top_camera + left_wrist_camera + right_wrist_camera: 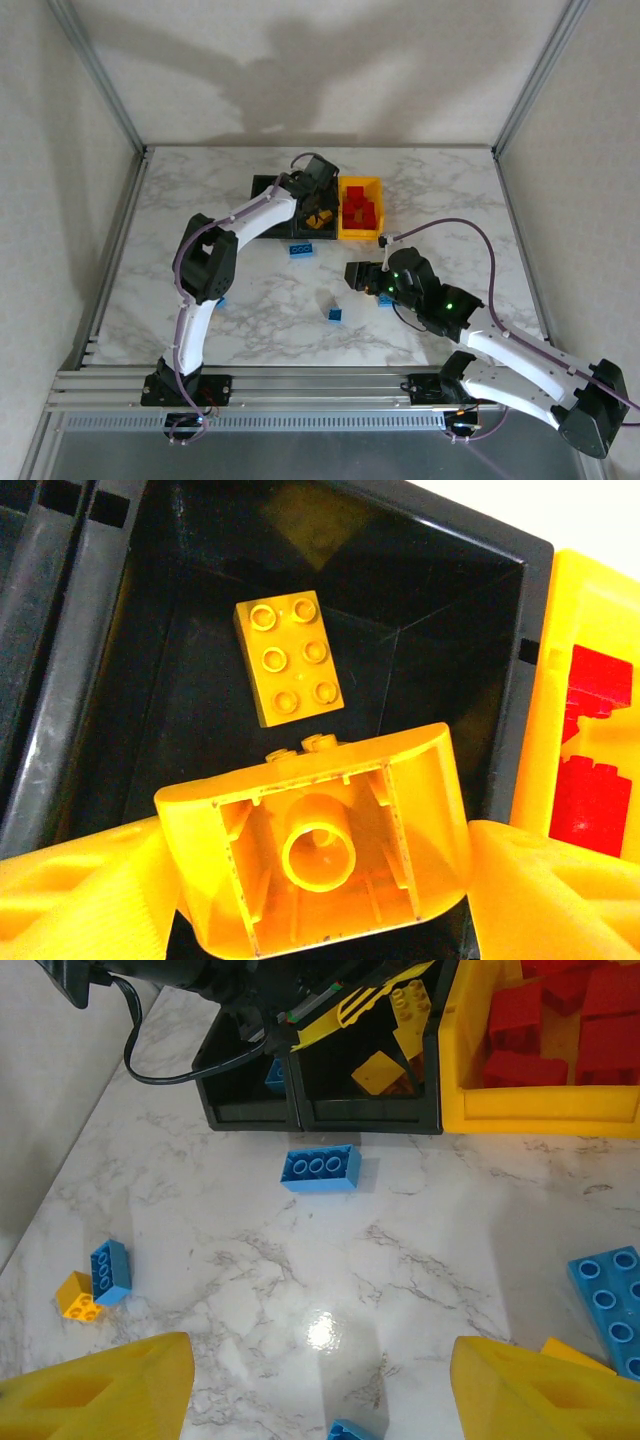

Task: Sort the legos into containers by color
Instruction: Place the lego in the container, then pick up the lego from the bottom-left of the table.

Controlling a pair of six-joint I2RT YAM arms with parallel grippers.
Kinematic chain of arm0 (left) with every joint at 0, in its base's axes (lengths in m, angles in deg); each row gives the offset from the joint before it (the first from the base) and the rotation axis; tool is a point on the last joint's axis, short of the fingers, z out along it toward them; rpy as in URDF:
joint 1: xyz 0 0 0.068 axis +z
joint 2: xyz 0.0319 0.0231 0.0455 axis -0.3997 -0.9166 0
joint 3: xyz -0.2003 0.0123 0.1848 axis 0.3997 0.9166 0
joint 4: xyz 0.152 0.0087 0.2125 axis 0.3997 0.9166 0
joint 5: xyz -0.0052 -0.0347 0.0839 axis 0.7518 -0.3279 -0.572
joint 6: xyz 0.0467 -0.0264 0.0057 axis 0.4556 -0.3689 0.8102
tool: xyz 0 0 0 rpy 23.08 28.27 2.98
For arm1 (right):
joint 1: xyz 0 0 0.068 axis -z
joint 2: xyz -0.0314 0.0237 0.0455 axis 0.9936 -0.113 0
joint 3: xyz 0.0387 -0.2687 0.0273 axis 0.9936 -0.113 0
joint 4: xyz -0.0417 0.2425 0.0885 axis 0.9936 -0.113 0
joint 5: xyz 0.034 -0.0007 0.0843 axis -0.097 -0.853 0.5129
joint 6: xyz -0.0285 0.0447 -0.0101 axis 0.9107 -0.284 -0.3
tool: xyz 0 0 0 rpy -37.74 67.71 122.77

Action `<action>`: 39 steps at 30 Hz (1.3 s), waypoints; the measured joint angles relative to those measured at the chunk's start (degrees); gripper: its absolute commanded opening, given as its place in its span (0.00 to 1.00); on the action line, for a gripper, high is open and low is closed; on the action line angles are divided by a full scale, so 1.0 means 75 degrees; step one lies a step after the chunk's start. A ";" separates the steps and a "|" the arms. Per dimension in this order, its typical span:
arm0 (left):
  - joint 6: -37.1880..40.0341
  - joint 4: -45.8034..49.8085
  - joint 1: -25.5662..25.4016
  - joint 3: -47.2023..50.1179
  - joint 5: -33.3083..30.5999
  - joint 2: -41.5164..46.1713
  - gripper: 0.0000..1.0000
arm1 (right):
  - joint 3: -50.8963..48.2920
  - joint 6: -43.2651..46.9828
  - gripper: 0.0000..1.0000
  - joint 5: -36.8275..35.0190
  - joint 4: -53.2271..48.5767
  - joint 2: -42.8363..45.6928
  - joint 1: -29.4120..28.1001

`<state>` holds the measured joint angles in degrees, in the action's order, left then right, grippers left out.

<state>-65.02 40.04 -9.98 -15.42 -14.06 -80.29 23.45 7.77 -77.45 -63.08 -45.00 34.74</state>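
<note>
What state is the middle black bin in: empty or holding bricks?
Holding bricks: a yellow six-stud brick lies studs-up inside the middle black bin.

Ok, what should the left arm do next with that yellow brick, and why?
Probably open the left pincer: the yellow brick it grips hangs over the middle black bin, where a flat yellow lego already lies, so letting go should drop it with its own colour.
</note>
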 measured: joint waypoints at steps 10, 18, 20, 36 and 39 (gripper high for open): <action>0.0000 -0.0023 -0.0009 0.0087 -0.0003 0.0099 0.74 | 0.0000 0.0000 0.68 0.0003 -0.0003 -0.0050 0.0020; -0.0006 -0.0032 -0.0181 0.0606 0.0070 0.0860 0.74 | 0.0023 0.0000 0.69 -0.0067 -0.0274 0.0090 0.0020; -0.0006 -0.0087 -0.0318 0.0962 0.0122 0.1367 0.74 | 0.0055 0.0003 0.69 -0.0093 -0.0417 0.0096 0.0026; -0.0659 0.0172 -0.0650 0.6225 -0.0495 0.7227 0.74 | 0.0382 0.0070 0.67 0.0207 -0.0291 -0.0554 -0.0239; -0.1142 0.0586 -0.0498 0.6971 -0.0854 0.7950 0.72 | 0.0478 0.0125 0.67 0.0216 -0.0137 -0.0985 -0.0624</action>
<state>-73.59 44.43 -13.71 36.86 -20.46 -20.66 27.04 8.71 -75.83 -64.10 -52.38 30.06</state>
